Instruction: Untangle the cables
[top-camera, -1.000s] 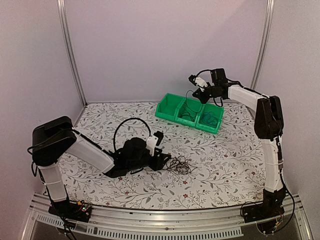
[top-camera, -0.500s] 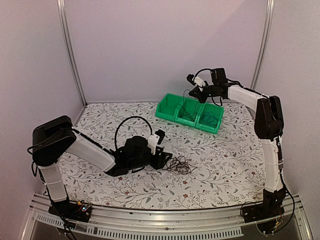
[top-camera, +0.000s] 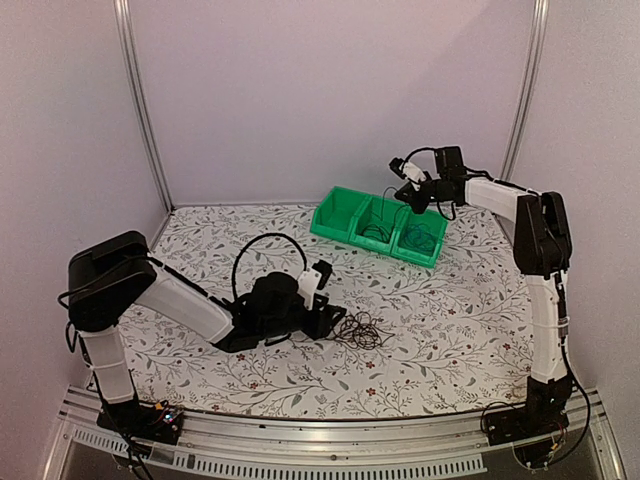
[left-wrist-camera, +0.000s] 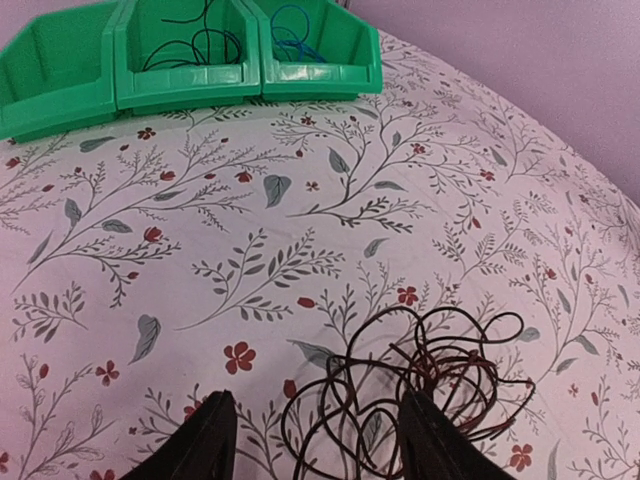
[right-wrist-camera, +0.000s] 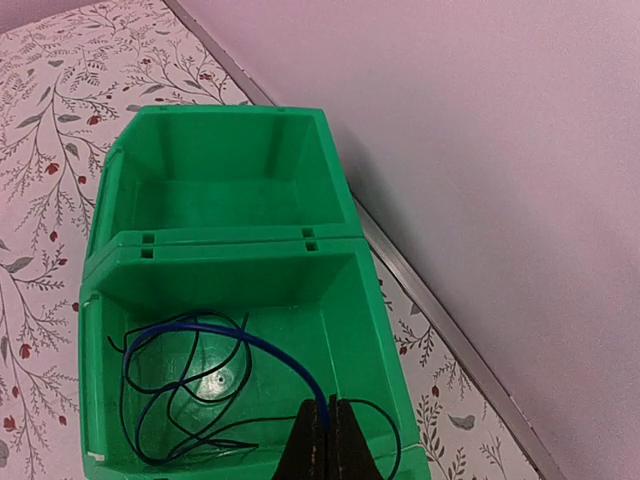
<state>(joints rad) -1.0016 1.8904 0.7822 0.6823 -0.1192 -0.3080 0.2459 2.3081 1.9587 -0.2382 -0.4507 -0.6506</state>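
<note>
A tangle of dark brown and black cables (top-camera: 362, 330) lies on the floral table; in the left wrist view (left-wrist-camera: 420, 390) its left loops reach between my fingertips. My left gripper (top-camera: 335, 322) is low on the table, open and empty (left-wrist-camera: 322, 445). My right gripper (top-camera: 410, 190) hangs over the green bin (top-camera: 335, 228), shut (right-wrist-camera: 325, 420) on a thin blue cable (right-wrist-camera: 250, 345). That cable arcs down into dark loops in the bin's middle compartment. A blue-teal cable (top-camera: 420, 238) lies in the right compartment.
The green bin (left-wrist-camera: 60, 90) has three compartments and stands at the back of the table; its left compartment (right-wrist-camera: 230, 190) holds nothing. A thick black hose (top-camera: 265, 245) loops off the left arm. The back wall and its metal rail (right-wrist-camera: 440, 320) run close behind the bin.
My right gripper has moved a little right and down over the bin, still holding the cable. The left arm has barely moved.
</note>
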